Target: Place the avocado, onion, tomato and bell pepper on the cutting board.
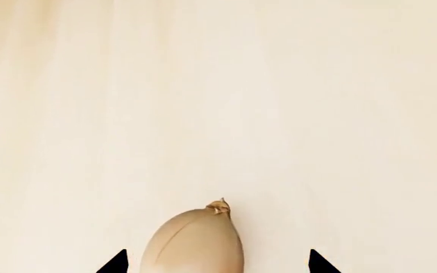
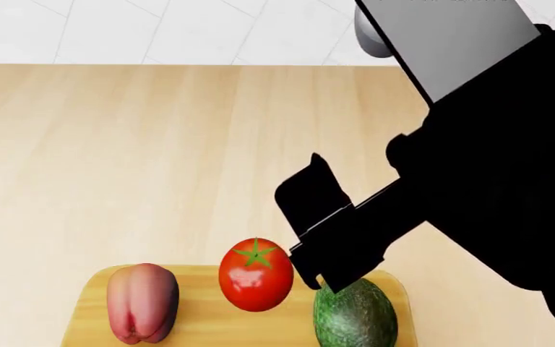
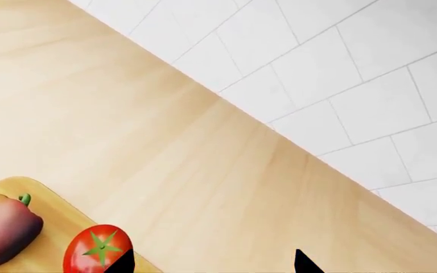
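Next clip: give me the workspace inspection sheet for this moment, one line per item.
Surface: pale wooden countertop, bare around the board.
Job's things: bell pepper, tomato and avocado lie on the cutting board; the onion is off it, on the counter, seen only by the left wrist camera.
Clutter: nothing seen.
Grippers: left gripper open, fingertips either side of the onion, not closed on it; right gripper open, holding nothing, next to the tomato; its arm hangs over the board.
Cables: nothing seen.
Surroundings: white tiled wall behind the counter.
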You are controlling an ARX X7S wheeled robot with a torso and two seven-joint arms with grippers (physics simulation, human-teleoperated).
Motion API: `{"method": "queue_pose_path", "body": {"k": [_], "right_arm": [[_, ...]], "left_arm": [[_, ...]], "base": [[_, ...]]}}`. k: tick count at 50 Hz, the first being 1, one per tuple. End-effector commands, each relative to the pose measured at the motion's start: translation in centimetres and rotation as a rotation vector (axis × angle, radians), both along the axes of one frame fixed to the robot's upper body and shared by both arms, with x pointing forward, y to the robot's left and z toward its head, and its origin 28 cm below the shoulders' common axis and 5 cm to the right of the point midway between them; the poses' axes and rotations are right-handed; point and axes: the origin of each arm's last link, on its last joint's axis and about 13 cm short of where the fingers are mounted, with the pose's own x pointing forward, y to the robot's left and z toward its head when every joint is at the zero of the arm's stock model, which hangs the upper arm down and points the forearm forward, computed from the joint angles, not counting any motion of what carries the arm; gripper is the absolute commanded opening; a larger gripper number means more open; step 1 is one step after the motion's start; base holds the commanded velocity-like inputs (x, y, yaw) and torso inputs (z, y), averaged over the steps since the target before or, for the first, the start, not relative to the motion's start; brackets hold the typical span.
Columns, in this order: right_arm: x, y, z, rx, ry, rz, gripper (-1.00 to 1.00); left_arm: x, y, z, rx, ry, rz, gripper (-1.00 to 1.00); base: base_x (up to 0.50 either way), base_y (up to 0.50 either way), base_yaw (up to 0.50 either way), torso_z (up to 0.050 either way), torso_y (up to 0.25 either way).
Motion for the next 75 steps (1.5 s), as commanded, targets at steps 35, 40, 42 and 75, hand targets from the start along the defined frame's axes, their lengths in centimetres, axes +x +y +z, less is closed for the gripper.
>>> {"method": "queue_pose_path", "body": {"k": [35,40,42,75], "right_arm": [[-0.1,0.0,-0.4,-0.001,0.007,-0.005,1.0],[-0.1,0.1,-0.4,-0.003,0.007,-0.006,1.0],[-0.1,0.1,-0.4,-0.004,0.008,-0.004,1.0],[-0.1,-1.5,0.2,0.035,-0.027,-0.073,1.0]], "left_arm": [[1.7,1.9,-6.3,-0.085,0.096,0.115,1.0],[1.8,2.0,-6.1,-0.078,0.081,0.125,-1.0],[1.9,2.0,-5.4,-0.075,0.06,0.122,-1.0],[1.4,-5.3,1.1,-0.053,-0.051,-0.312,-1.0]], "base": [[0.0,0.0,0.0,0.0,0.0],[0.0,0.0,0.0,0.0,0.0],[0.0,0.0,0.0,0.0,0.0],[0.0,0.0,0.0,0.0,0.0]]}}
